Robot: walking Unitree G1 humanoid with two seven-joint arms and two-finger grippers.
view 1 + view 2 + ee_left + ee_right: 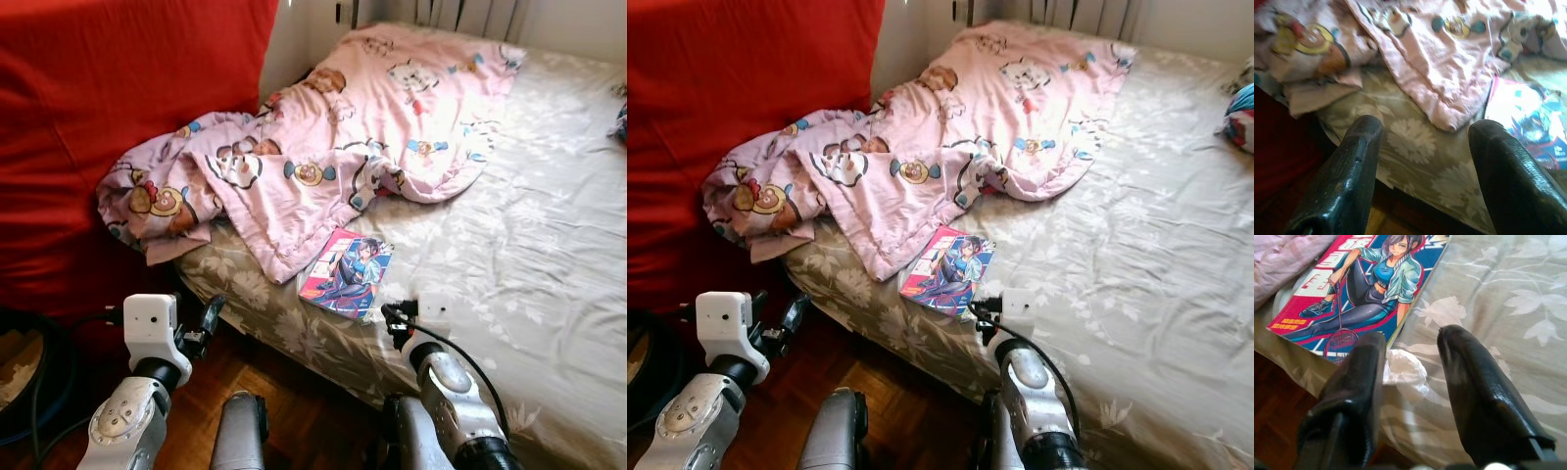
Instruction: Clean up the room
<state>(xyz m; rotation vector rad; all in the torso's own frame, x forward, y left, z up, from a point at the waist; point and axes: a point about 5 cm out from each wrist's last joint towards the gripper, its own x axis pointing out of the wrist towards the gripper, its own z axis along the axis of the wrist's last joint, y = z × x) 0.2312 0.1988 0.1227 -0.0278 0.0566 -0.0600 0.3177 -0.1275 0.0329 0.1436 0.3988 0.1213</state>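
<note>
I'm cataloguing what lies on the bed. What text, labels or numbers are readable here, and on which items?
Comic book: large white title characters on red, plus small print along the lower cover edge, all too blurred to read.
Pink cartoon blanket: pictures, no legible words.
Floral bedsheet: no text.

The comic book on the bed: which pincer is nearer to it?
Right. The right pincer hovers at the comic book, just by its corner; the left pincer is off the bed edge, farther away.

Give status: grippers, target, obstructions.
Right gripper open, fingers either side of a white crumpled tissue at the bed edge. Left gripper open, empty, short of the bed. Comic book beside the tissue; pink blanket behind.
</note>
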